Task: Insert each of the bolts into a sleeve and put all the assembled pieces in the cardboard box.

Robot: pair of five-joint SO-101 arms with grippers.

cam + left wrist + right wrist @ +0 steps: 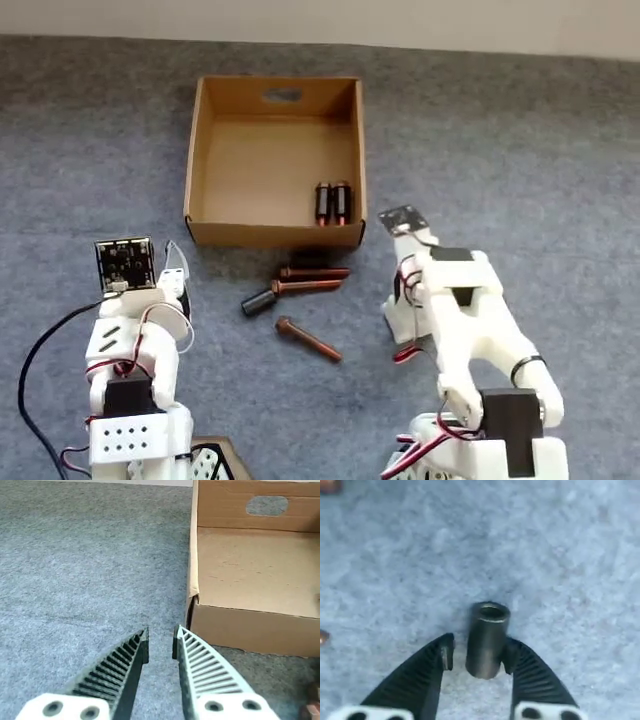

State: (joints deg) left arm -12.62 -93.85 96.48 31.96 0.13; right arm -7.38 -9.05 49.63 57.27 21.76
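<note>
Closest to me, the left gripper hangs over grey carpet beside a corner of the brown cardboard box, ribbed fingers a narrow gap apart, empty. Two dark sleeved bolts lie inside the box; three copper-coloured bolts and a black sleeve lie on the carpet before it. Rightward, I see the right gripper open around an upright dark metal sleeve, one finger touching it, the other just clear.

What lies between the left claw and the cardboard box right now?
Just bare grey carpet. In the left wrist view the left claw sits open, short of the near corner of the cardboard box, and that stretch is bare.
</note>
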